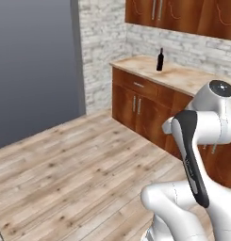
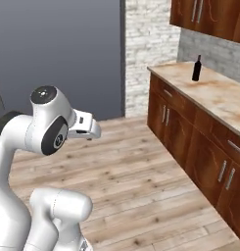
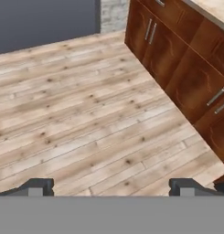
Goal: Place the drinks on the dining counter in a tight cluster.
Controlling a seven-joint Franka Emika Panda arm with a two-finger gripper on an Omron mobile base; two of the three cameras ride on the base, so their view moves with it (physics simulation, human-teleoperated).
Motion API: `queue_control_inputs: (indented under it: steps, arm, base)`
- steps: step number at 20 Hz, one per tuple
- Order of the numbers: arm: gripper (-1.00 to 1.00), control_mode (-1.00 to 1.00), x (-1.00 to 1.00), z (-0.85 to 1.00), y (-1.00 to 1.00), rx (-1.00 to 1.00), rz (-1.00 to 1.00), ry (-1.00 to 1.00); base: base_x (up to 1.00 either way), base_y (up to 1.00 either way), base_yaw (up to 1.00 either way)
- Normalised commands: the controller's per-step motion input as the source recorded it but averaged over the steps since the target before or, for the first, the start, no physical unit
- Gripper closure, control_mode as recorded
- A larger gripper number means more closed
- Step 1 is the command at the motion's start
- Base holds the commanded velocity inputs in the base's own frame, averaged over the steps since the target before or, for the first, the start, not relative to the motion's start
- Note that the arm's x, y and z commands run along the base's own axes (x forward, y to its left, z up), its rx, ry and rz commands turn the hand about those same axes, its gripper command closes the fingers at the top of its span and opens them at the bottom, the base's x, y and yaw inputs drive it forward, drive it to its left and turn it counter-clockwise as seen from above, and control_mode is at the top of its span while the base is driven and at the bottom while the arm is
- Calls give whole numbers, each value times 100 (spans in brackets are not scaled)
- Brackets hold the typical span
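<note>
Fingers [image 3: 111, 186] spread wide over plank floor [image 3: 77, 119]; wine bottle [image 1: 160, 59] upright on marbled counter [image 1: 183, 75].

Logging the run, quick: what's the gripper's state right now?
Gripper: open, jaws wide apart, holding nothing, above the wooden floor.

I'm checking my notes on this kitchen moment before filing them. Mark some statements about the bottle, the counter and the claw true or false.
1. A dark bottle stands upright on the counter. True.
2. The claw is shut on the bottle. False: it is open and empty, over the wooden floor.
3. The counter backs onto a white brick wall. True.
4. The bottle lies on the floor. False: it stands on the counter.
</note>
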Motion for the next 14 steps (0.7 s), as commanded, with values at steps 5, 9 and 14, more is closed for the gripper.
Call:
queue_control_inputs:
  steps: [5,9,14]
  arm:
    - [-100,100,0,0,0,0,0,0]
    - [-100,100,0,0,0,0,0,0]
    - [-100,100,0,0,0,0,0,0]
  base:
    - [100,3,-53]
    - [100,17,-53]
    - [100,61,-41]
